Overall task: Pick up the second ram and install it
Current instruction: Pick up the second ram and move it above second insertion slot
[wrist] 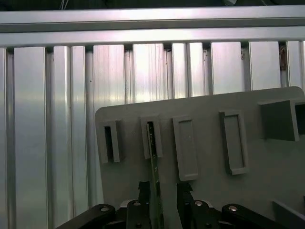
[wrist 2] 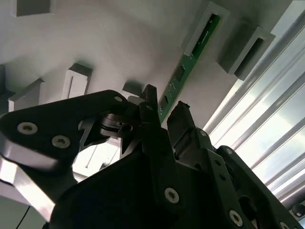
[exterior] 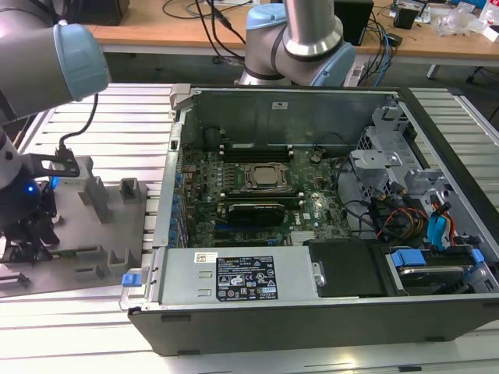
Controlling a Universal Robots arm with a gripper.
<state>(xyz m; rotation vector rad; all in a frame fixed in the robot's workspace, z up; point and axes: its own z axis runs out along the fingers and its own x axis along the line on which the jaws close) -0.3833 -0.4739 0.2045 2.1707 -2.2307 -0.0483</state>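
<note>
Print on second ram (wrist: pixel 153 164) not legible. Jaws of gripper (wrist: pixel 163 190) part open astride the ram, not clamped. Ram sits edge-up in grey holder tray (wrist: pixel 205 107) slot nr tray edge.

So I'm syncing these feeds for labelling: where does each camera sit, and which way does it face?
Exterior view: off the arm, raised, looking down into the open computer case; the arm shows above the holder tray at the exterior view's left.
First wrist view: on the wrist, looking along the gripper onto the tray and slotted table.
Second wrist view: on the wrist, behind the gripper, slanting across the tray.
Shared: both wrist views show the jaws apart, either side of the second ram.
</note>
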